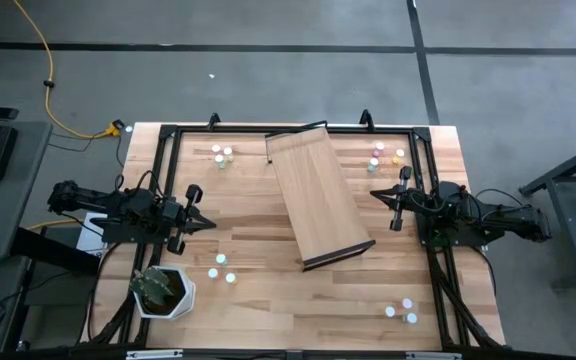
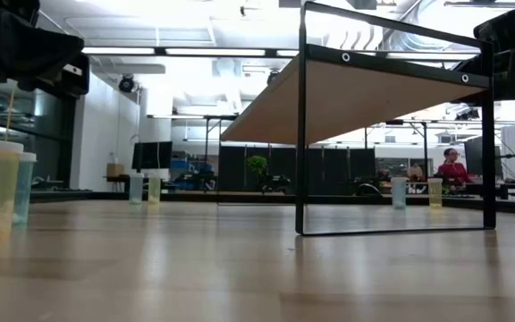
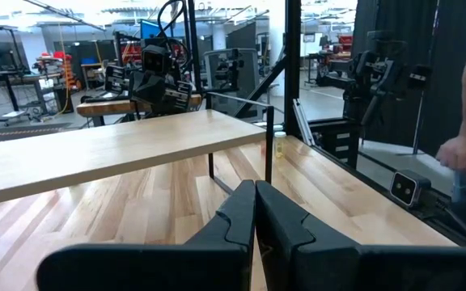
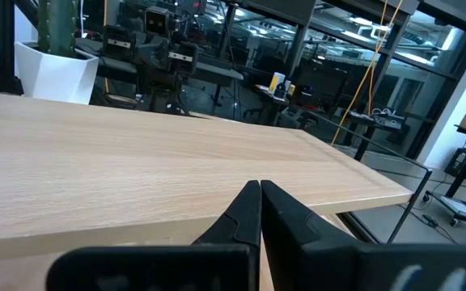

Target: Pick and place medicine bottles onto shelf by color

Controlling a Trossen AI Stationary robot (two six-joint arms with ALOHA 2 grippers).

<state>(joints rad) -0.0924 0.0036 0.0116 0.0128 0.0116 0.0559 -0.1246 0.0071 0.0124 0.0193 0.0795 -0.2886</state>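
Presently: left pincer [image 1: 208, 222] clenched, grasping nothing, fingers pressed flat together, parked over the left part of the bench [image 1: 268, 300] and aimed toward the middle. Right pincer [image 1: 376, 194] likewise clenched and empty, over the right part, aimed back at the left one. Open wood between each pincer and the shelf [image 1: 316, 195]; neither touching it.

Shelf at bench centre, raised on a thin dark frame. Long axis running from the far edge toward the near edge, skewed so the near end swings to the right arm's side. From the low view, board sloping up to the right, with clear room beneath it.

Medicine bottles all on the bench top, none on the shelf, in four small clusters near the corners:
- far left group [image 1: 223, 155], just beside the shelf's far end
- far right group [image 1: 386, 156], near the right pincer
- near left group [image 1: 221, 270], between the left pincer and a white planter [image 1: 163, 292]
- near right group [image 1: 402, 311], close to the front edge

Bottles standing upright where discernible in the low view; colours hard to sort from above.

Person's hand [image 3: 461, 153] seen beyond the bench edge in the left wrist view.
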